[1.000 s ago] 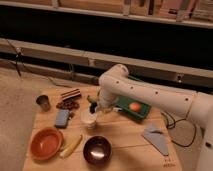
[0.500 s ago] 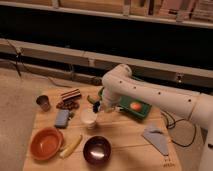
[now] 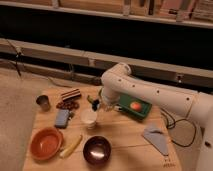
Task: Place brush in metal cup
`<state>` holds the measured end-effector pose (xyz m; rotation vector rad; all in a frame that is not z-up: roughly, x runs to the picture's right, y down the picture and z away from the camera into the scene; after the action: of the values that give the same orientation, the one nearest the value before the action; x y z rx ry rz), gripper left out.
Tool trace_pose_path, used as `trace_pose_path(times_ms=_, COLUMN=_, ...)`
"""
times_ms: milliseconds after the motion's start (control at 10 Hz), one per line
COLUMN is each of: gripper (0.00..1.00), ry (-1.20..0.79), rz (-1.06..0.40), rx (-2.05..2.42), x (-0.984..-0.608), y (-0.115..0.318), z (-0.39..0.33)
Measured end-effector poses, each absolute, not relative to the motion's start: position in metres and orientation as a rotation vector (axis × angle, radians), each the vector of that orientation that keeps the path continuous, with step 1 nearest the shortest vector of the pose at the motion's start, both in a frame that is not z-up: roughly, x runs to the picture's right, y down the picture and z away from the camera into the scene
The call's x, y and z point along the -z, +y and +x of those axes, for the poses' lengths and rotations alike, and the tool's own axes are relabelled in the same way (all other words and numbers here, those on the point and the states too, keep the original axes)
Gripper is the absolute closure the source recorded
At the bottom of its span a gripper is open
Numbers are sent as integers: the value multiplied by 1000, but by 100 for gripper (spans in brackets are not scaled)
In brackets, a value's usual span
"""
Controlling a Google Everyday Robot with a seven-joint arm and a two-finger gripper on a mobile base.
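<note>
The metal cup [image 3: 43,103] stands upright at the far left of the wooden table [image 3: 125,140], left of a cluster of reddish pieces. My gripper [image 3: 96,105] hangs at the end of the white arm [image 3: 145,92], just above and behind the white cup [image 3: 89,118], well to the right of the metal cup. A small dark shape with a bit of green [image 3: 92,101] shows at the gripper's tip. I cannot tell whether it is the brush. No brush shows clearly anywhere else.
A dark block with white stripes [image 3: 70,94] and the reddish pieces [image 3: 67,105] lie at the back left. A blue-grey pad [image 3: 62,118], orange bowl [image 3: 46,143], yellow stick [image 3: 71,146] and dark bowl [image 3: 97,150] sit in front. A green board [image 3: 134,107] and grey cloth [image 3: 156,138] lie on the right.
The arm's elbow has shifted slightly to the right and the gripper has moved a little right, staying over the white cup. The table objects have not moved.
</note>
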<state>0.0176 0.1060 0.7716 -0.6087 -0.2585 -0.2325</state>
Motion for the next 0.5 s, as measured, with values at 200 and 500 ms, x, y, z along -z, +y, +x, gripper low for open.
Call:
trace_pose_path(times_ms=200, gripper=100, ry=-252, rz=-612, rx=271, x=-770, y=91, z=4)
trace_pose_path(times_ms=500, gripper=100, ry=-255, rz=-622, rx=330, x=-791, y=42, z=-15)
